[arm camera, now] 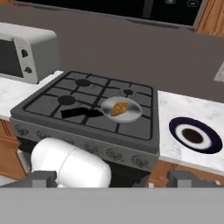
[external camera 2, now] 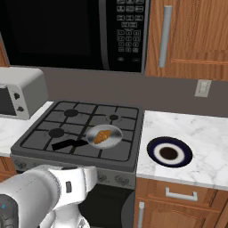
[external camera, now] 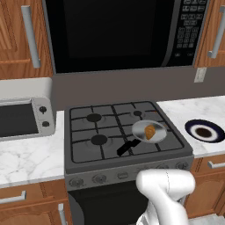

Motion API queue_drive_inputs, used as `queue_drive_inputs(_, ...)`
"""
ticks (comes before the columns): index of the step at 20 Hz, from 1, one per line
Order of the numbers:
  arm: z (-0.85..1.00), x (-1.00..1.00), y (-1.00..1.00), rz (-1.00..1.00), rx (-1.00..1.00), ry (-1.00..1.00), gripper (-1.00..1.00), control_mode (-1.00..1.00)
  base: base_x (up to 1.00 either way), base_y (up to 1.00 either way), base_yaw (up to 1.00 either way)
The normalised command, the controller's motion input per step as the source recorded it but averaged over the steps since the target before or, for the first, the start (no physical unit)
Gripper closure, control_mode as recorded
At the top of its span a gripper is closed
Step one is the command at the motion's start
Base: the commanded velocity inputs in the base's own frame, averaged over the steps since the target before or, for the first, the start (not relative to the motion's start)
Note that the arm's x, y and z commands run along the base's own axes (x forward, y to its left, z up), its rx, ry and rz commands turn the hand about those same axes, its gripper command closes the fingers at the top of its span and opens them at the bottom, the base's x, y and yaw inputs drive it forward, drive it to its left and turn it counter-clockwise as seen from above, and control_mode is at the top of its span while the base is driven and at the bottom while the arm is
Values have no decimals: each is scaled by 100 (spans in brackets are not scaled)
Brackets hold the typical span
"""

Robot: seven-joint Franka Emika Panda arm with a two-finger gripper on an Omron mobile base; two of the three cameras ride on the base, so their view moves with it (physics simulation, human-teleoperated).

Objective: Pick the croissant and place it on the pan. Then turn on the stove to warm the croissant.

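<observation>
Small golden orange-brown croissant (external camera: 150, 132) sits inside the small round shiny silver-grey frying pan (external camera: 141, 127), roughly centred, so the placing half looks done. Pan is on the front right burner of the dark grey gas stove (external camera: 83, 132) with black grates, its straight black handle (external camera: 128, 147) angled toward the front edge and the left, which keeps it reachable and off the neighbouring burner. Two-finger gripper (arm camera: 112, 180) is pulled back in front of the range, well apart from the pan, fingers spread wide and holding nothing: dark finger tips (arm camera: 43, 179) stand far apart at the bottom of the hand view, nothing between them. Judging from that, the release is complete and the arm is clear to go for the knobs. Row of front knobs (arm camera: 114, 154) runs along the stove's front panel below the grates; which one drives the pan's burner I can't tell. No flame visible under the pan. Round dark blue plate with brown centre (external camera 2: 169, 152) sits on the white marble counter (external camera 2: 209, 133) just right of the stove, nothing on it.
</observation>
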Motion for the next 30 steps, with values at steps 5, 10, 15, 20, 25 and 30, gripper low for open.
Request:
queue_drive_inputs(5, -94, 2, 12, 0, -11, -2, -100, -100, 0, 0, 0)
queue_drive_inputs(10, -99, -12, 25, 0, -8, -13, -100, -100, 0, 0, 0)
queue_drive_inputs(15, -95, -24, 31, 0, -1, -26, -100, -100, 0, 0, 0)
queue_drive_inputs(20, -81, -9, 47, 0, 1, -35, -100, -100, 0, 0, 0)
queue_drive_inputs(25, -75, 0, 61, 0, 0, -34, -100, -100, 0, 0, 0)
queue_drive_inputs(30, -74, 0, 56, 0, 0, -31, -100, -100, 0, 0, 0)
